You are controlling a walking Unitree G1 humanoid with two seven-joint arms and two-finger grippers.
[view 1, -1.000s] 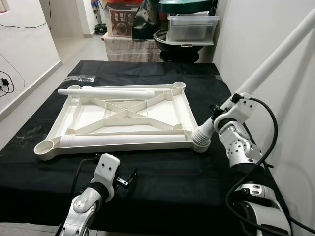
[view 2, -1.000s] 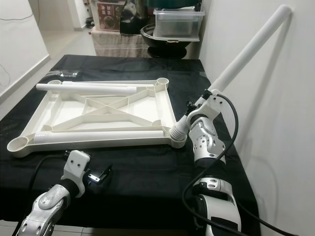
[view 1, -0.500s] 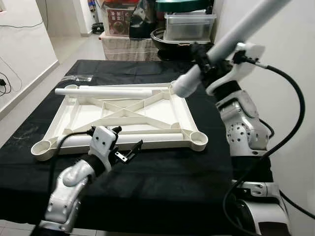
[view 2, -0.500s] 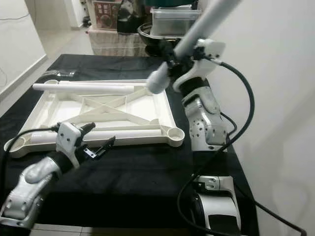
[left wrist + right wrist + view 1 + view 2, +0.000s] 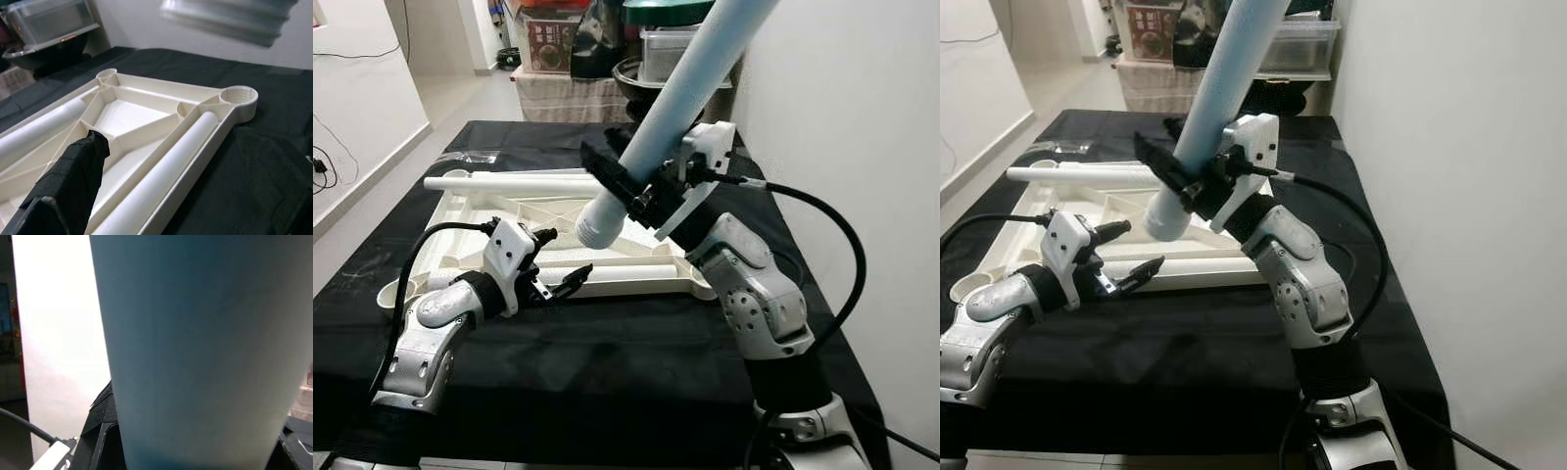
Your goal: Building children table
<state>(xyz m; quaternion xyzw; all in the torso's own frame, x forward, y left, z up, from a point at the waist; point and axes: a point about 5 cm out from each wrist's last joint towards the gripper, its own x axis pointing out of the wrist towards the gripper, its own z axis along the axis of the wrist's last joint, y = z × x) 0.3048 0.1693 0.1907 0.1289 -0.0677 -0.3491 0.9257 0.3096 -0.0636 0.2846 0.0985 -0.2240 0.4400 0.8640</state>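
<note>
One big black-covered table (image 5: 636, 392) takes up most of the room in front of the robot, and on it lies the upside-down white tabletop (image 5: 636, 276), a ribbed plastic frame with a round threaded socket at each corner. Two loose white legs rest in it: one (image 5: 524, 183) along the far edge, one (image 5: 166, 171) along the near edge.

The right gripper (image 5: 631, 191) has its black fingers clamped on a third leg (image 5: 680, 93), gripping it just above the lower end, which hangs in the air over the near right part of the frame. The tube slants up and away, its top out of frame. It looks light, rigid and smooth, so I'd guess it could twist or slide in the fingers; holding it low near the threaded end seems the sensible place for steering it into a socket.

The left gripper (image 5: 556, 279) hovers well up at the near edge of the frame, fingers spread and holding nothing, high above the near leg. The near right corner socket (image 5: 238, 96) sits free, well ahead of those fingers.
</note>
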